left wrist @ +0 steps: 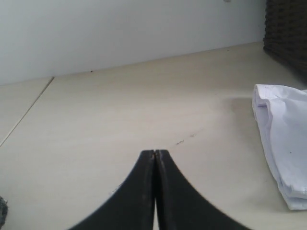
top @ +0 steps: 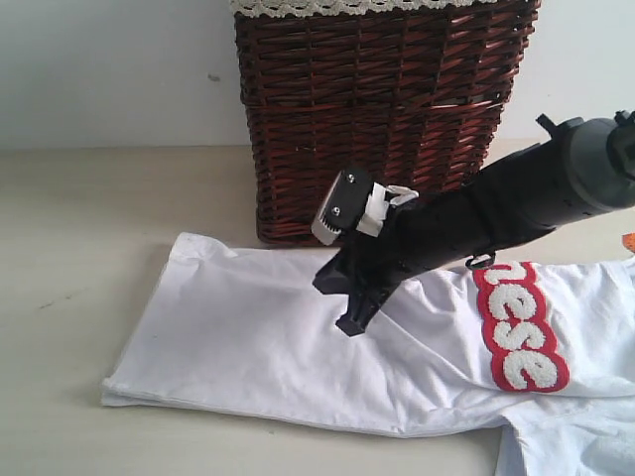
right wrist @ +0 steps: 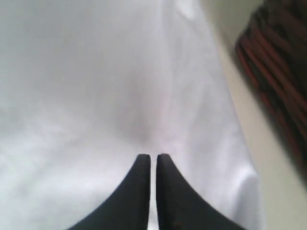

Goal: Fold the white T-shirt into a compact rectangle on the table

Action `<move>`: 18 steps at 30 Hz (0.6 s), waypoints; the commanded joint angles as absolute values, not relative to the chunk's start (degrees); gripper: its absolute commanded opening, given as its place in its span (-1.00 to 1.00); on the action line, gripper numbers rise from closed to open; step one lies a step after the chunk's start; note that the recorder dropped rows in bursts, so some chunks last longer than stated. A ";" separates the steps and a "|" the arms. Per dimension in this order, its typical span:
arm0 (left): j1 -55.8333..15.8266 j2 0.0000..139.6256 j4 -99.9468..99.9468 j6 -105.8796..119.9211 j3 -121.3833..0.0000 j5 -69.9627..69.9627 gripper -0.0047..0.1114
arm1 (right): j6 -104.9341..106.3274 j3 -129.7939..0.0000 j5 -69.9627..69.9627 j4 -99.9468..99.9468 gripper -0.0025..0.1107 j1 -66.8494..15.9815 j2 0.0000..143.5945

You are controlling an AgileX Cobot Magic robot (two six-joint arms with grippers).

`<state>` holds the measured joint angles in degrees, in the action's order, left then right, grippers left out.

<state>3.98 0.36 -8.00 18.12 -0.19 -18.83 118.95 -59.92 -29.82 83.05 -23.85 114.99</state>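
The white T-shirt lies flat on the table, folded lengthwise, its red lettered patch at the right. My right gripper reaches across the middle and points down at the shirt's centre. Seen from the right wrist, its jaws stand almost together with only a hairline gap, over plain white cloth, and no fabric is pinched between them. My left gripper is shut and empty over bare table, out of the exterior view. The shirt's folded end lies off to its side.
A dark brown wicker basket with lace trim stands right behind the shirt, close to the right arm; it also shows in the right wrist view. A pale wall closes the back. A small orange tag sits at the right edge.
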 commanded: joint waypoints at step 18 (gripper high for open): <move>3.98 0.00 -8.17 18.19 0.00 -17.94 -0.90 | 96.57 -62.11 -30.66 67.30 -0.86 -36.68 120.31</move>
<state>3.98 0.36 -8.00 18.12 -0.19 -18.83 105.61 -61.09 -25.55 75.10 -36.16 119.89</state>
